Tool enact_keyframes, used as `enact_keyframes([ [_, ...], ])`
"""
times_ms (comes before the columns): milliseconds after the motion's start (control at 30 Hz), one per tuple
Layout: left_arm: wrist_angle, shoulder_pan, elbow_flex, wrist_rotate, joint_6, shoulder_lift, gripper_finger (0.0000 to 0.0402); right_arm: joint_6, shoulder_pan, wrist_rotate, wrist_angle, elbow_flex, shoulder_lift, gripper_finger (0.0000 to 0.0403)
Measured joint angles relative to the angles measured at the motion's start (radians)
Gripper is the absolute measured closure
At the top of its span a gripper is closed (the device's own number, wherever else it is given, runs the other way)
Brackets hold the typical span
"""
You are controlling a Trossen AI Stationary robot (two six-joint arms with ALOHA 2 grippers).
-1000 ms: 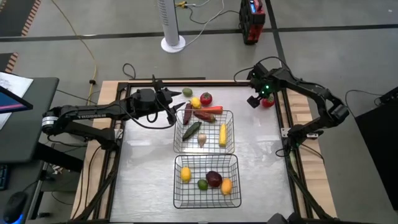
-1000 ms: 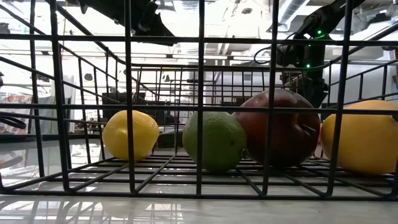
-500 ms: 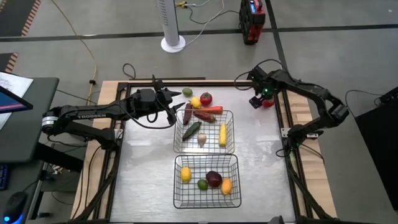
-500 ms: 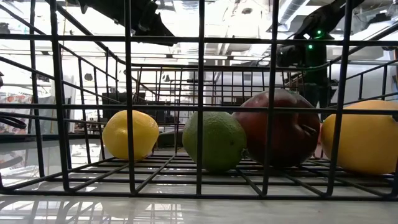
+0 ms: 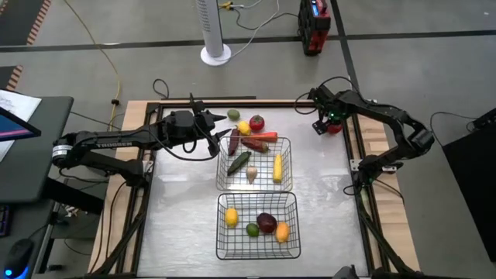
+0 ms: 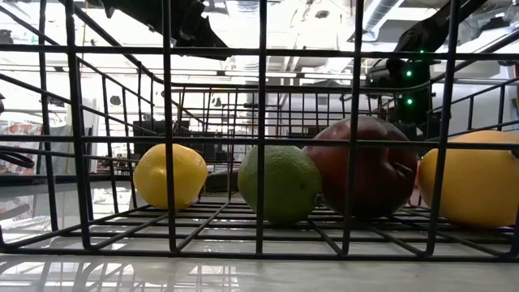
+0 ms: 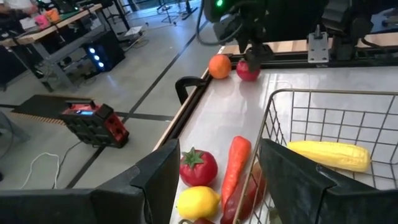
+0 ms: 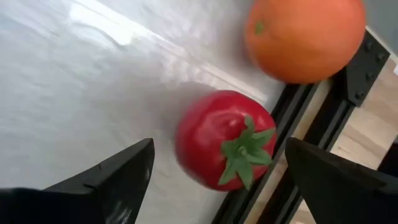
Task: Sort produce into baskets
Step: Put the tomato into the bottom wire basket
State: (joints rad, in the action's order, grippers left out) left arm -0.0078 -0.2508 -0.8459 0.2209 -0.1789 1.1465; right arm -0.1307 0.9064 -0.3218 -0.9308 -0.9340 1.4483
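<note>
Tomato (image 8: 224, 139) at upper right of high view, beside orange (image 8: 305, 36), against table rail
Right gripper (image 5: 324, 124) over it, jaws spread, unclamped; left gripper (image 5: 211, 133) jaws parted, holding nothing, beside upper basket (image 5: 287, 142)

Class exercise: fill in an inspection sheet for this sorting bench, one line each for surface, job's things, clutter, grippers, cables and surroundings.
Surface: pale table in a wooden frame, bare at the near left.
Job's things: far basket holds corn, cucumber, garlic, a dark piece; near basket holds lemon, lime, apple, a yellow-orange fruit. Loose: tomato, carrot-like piece and lemon behind the far basket; red fruit and orange at the far right rail.
Clutter: nothing seen.
Grippers: right gripper over the red fruit, jaws open astride it; left gripper beside the far basket, empty, jaws apart.
Cables: black loops at the table's far edge; yellow cord on the floor.
Surroundings: fan base, red box, desk at left.
</note>
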Motion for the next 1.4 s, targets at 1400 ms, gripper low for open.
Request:
enact_keyframes([
  [1400,-0.024,0.003,0.0,-0.005,0.001,0.0,0.0194,0.02,-0.191,-0.101,-0.302,-0.005,0.186,0.0027],
])
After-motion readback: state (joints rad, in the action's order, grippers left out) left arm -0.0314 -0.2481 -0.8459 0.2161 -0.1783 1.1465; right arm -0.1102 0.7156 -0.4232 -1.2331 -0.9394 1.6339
